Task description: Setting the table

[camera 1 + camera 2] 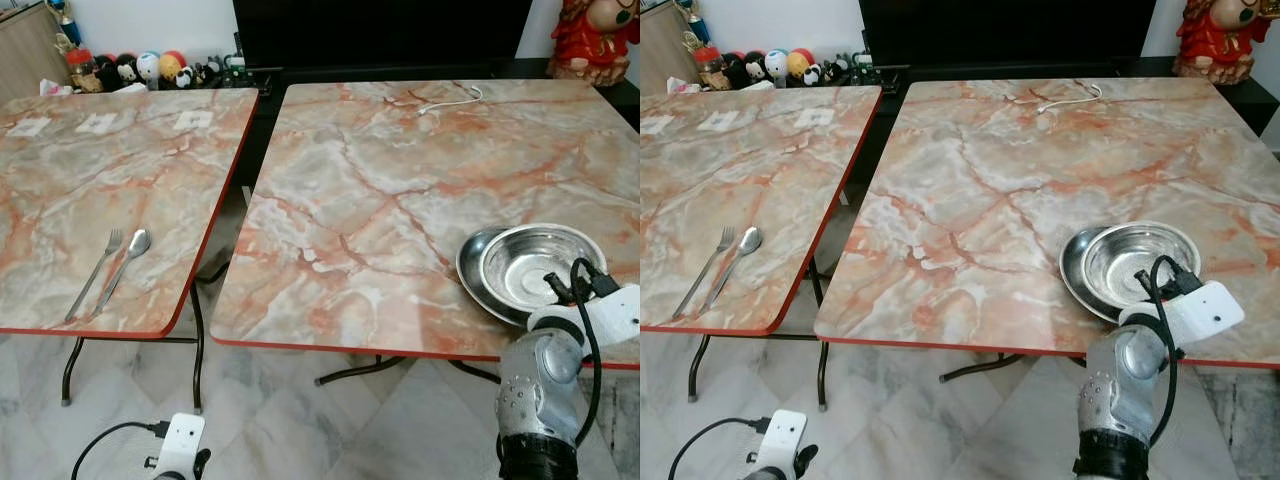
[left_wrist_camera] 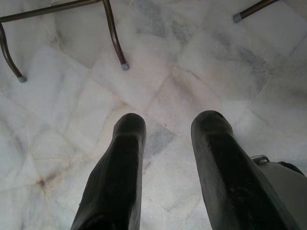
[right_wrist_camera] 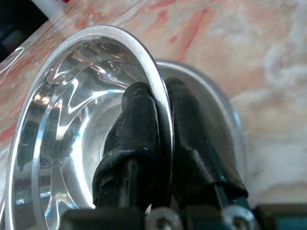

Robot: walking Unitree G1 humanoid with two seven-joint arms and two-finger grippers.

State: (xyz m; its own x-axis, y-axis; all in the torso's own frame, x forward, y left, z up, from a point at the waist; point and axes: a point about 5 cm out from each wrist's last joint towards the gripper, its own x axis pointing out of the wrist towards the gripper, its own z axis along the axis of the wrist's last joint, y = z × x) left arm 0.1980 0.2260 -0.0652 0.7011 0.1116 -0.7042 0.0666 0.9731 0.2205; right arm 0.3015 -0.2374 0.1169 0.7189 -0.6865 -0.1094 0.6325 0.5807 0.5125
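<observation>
Pinching the rim of a steel bowl (image 3: 86, 124), the right gripper (image 3: 160, 129) has one black finger inside the wall and the other outside, closed tight on the thin metal. The bowl overlaps a second steel dish (image 1: 478, 268) just beyond the fingers, at the near right part of the right-hand table (image 1: 380, 200), close to its red edge. Whether the bowl is already lifted off the dish cannot be told from these views.

Risks noted:

- The hold is on one point of the rim only — a smooth, polished wall offers little friction, so in my judgement the bowl could pivot about the fingers and tilt or slip out when raised.
- The dish may or may not be clear of the bowl; a low sideways move could knock it toward the table edge, which lies just behind the wrist.
- Any fall would land on the dish or the table top — noisy, with dents possible.

The fork (image 1: 95, 273) and spoon (image 1: 125, 262) lie side by side on the left-hand table (image 1: 100, 180), well apart from the working gripper, across the gap between the two tops. Carrying the bowl there means crossing that gap with a single-edge hold.

The left gripper (image 2: 165, 143) hangs idle over the floor, fingers parted and empty.
</observation>
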